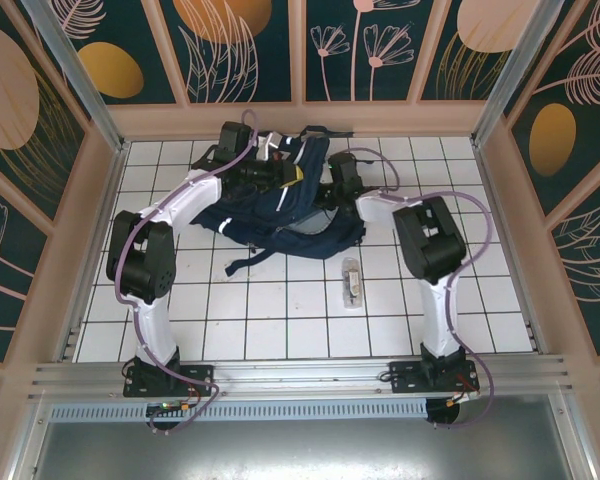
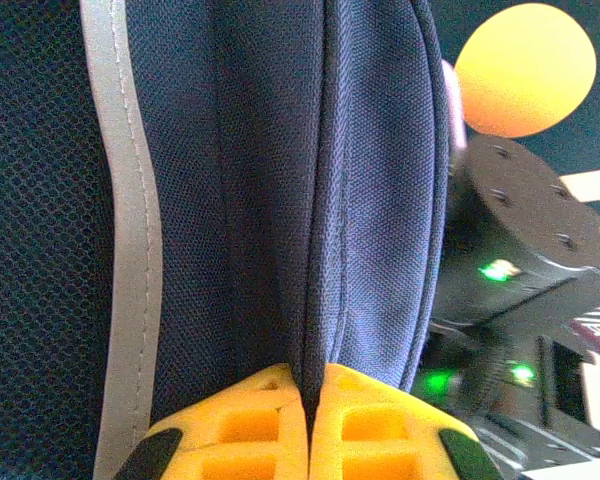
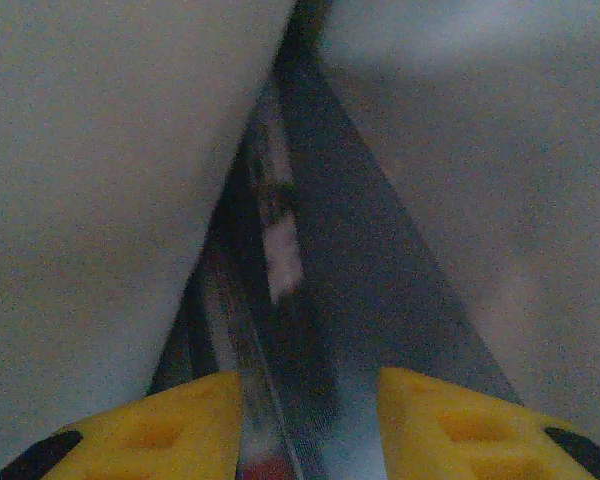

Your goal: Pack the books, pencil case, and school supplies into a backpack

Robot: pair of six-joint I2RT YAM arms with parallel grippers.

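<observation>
The navy backpack point(image 1: 290, 215) lies at the back middle of the tiled table, and its fabric and a white stripe show close up in the left wrist view point(image 2: 260, 200). My left gripper point(image 1: 273, 172) point(image 2: 308, 385) is shut on a fold of that fabric near the top. My right gripper point(image 1: 330, 187) point(image 3: 310, 385) is down inside the dim, grey-lined bag. Between its fingers sits a flat dark grey thing with a red spot, apparently the pencil case point(image 3: 330, 330). The clear school supplies packet point(image 1: 351, 283) lies on the tiles in front of the backpack. The book is out of view.
A dark strap point(image 1: 250, 262) trails from the backpack towards the near left. Wooden walls with metal posts enclose the table on three sides. The right arm's black wrist point(image 2: 520, 250) is close beside the held fabric. Bare tiles point(image 1: 280, 320) lie along the front.
</observation>
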